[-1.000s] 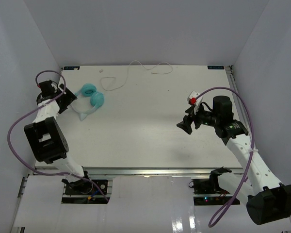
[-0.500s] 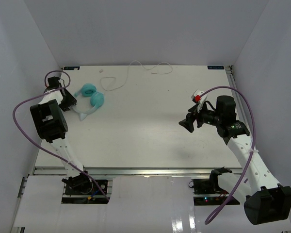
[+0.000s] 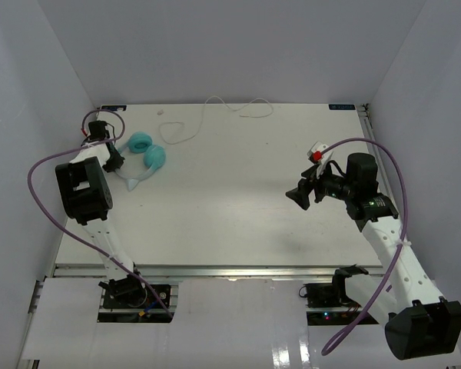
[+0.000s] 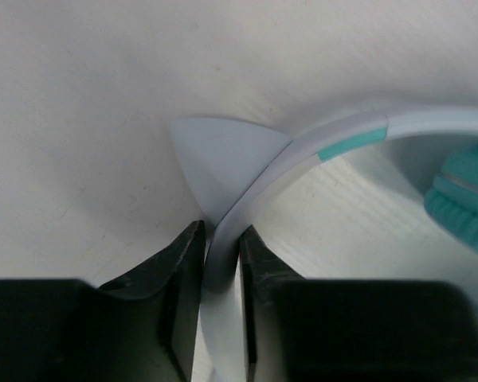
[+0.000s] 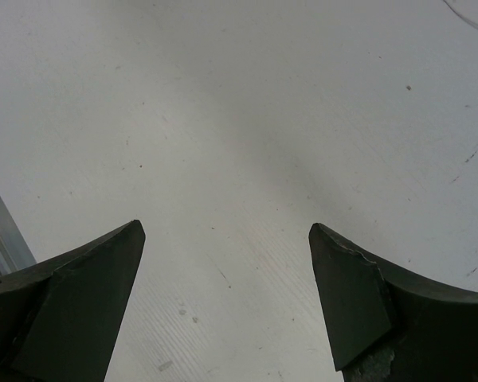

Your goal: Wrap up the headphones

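The headphones (image 3: 147,151) lie at the table's far left, two teal ear cups side by side and the pale headband (image 3: 131,178) curving toward the near side. Their thin white cord (image 3: 200,123) trails to the back edge. My left gripper (image 3: 111,161) sits at the headband's left side. In the left wrist view the headband (image 4: 334,139) runs between my left gripper (image 4: 221,239), whose jaws press on both of its sides; a teal ear cup (image 4: 462,207) shows at the right. My right gripper (image 3: 298,196) hovers open over bare table at the right, and nothing lies between its jaws (image 5: 227,231).
White enclosure walls rise close behind and to the left of the headphones. A purple cable (image 3: 42,165) loops off the left arm beyond the table's left edge (image 3: 77,192). A bit of white cord (image 5: 470,20) crosses the right wrist view's top corner.
My left gripper has moved down toward the table and closed from wide open onto the headband. The right arm drifted slightly right, still open.
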`<state>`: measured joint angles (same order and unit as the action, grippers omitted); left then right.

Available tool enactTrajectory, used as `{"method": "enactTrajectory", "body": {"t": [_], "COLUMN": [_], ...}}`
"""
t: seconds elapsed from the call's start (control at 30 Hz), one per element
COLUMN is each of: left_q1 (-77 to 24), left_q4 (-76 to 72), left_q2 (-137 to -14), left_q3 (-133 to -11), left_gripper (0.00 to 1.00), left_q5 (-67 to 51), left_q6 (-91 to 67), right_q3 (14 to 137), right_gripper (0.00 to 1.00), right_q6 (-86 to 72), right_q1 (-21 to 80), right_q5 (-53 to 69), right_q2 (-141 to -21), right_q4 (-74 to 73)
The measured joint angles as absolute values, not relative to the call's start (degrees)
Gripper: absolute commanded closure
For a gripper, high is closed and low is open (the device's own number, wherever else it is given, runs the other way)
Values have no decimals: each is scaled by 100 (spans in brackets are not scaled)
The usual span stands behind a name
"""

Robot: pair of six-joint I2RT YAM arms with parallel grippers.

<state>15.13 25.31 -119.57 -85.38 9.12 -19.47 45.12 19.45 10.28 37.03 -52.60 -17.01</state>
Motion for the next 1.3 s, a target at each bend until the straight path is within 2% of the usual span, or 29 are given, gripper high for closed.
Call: {"method": "enactTrajectory", "body": {"t": [0.1, 0.27, 0.4, 0.57, 0.73, 1.07, 1.3], "left_q1": [1514, 1464, 998, -400, -1564, -2210, -2317], "left_q4": [2185, 1795, 1879, 1938, 1908, 1827, 2164], "left_q2": [-11774, -11443, -11072, -10338, -8982, -6517, -6247], "left_q3": [-8183, -7682, -7365, -7345, -7282, -6122, -5694], "left_gripper": [100, 100, 100, 100, 100, 100, 100], "left_q5": [818, 559, 339, 240, -29, -85, -245], "left_q6": [-1880, -1886, -1702, -1179, -746, -185, 7], "right_q3": [4512, 4512, 4514, 4715, 5167, 6585, 7056], "right_gripper": [10, 10, 10, 10, 10, 10, 10], "right_q6": [1909, 1866, 2083, 3621, 5486, 8263, 8773], "right_q1": [1003, 972, 972, 972, 976, 976, 1546], "right_q5": [3757, 3812, 4006, 4874, 5486, 6632, 6907], "right_q2": [-5250, -5206, -5211, -5345, -5723, -7020, -7227], "right_q4": [-1691, -1692, -1742, -2467, -3278, -4093, -4349]}}
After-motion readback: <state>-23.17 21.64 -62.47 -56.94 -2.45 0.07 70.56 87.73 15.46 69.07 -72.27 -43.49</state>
